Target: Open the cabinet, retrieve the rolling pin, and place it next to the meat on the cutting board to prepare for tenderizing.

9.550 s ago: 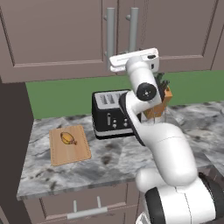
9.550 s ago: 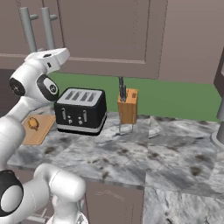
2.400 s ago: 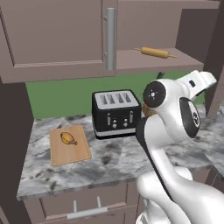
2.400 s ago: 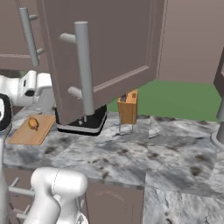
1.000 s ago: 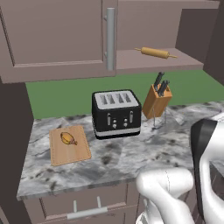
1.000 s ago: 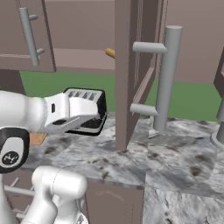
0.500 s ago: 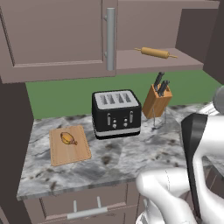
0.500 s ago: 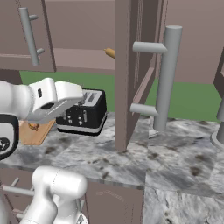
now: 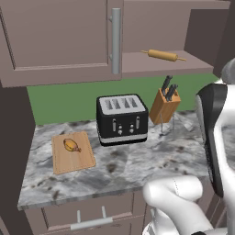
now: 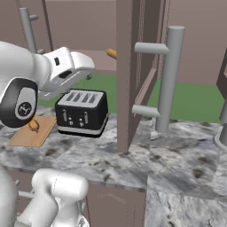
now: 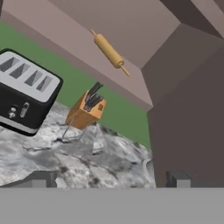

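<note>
cutting board: I see the cutting board (image 9: pixel 72 152) far left on the counter (image 9: pixel 137 172), the meat (image 9: pixel 71 145) on its upper half, bare wood nearer me for the drop.
toaster: toaster (image 9: pixel 122 119) sits between board and knife block (image 9: pixel 164 107); both are under the shelf, so I judge a carry to the board has to clear the toaster top.
cabinet: right door (image 10: pixel 133 66) of the cabinet (image 9: pixel 59 41) stands swung out edge-on with its bar handle (image 10: pixel 170 80) toward me; left door shut.
rolling pin: rolling pin (image 9: pixel 163 55) lies on the open shelf (image 9: pixel 156 69), toward the back right, long axis roughly along the shelf, slightly angled; room free around it on the shelf.
gripper: gripper (image 11: pixel 108 179) has its jaws spread wide, nothing between the tips; in the hand view the pin (image 11: pixel 109 51) is up and ahead, well apart from the fingertips (image 11: pixel 178 178).
next move (my call): go up and forward into the opening, roll so the jaws cross the pin's barrel.
edges: shelf lip below, cabinet side wall to the right, open door on the right side; I'd come in from the left-centre.
</note>
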Robot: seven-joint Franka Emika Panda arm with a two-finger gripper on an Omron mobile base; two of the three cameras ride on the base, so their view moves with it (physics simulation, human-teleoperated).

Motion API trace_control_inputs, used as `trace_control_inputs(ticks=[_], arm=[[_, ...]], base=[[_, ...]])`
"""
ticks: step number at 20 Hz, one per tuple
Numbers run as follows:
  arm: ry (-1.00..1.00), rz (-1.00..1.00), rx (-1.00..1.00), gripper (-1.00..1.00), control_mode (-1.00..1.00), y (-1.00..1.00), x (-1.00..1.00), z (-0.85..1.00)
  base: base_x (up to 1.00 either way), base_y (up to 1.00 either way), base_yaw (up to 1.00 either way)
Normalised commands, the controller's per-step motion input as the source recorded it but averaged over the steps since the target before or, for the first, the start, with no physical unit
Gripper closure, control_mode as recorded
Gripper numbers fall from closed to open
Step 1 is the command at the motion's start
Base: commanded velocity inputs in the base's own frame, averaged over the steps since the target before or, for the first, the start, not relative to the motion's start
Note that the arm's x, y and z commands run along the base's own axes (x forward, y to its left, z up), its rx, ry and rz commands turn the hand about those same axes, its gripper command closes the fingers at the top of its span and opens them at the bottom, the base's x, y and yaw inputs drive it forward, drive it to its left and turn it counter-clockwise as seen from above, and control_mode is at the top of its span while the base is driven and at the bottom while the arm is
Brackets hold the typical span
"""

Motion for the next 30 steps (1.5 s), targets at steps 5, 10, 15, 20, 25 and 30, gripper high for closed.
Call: trace_control_inputs(ticks=[5, 10, 15, 20, 25, 30], arm=[[0.0, 0.06, 0.08, -1.0, -1.0, 0.16, 0.5, 0.21], [0.03, 0.03, 0.1, -1.0, -1.0, 0.18, 0.54, 0.11], [0.03, 0.02, 0.09, -1.0, -1.0, 0.04, 0.58, 0.0], [0.01, 0.01, 0.04, -1.0, -1.0, 0.0, 0.54, 0.0], [-0.03, 0.04, 0.01, -1.0, -1.0, 0.0, 0.26, -0.1], [-0.09, 0.06, 0.03, -1.0, -1.0, 0.0, 0.03, -0.21]], base=[[0.0, 0.0, 0.0], [0.0, 0.0, 0.0], [0.0, 0.0, 0.0], [0.0, 0.0, 0.0], [0.0, 0.0, 0.0], [0.0, 0.0, 0.0]])
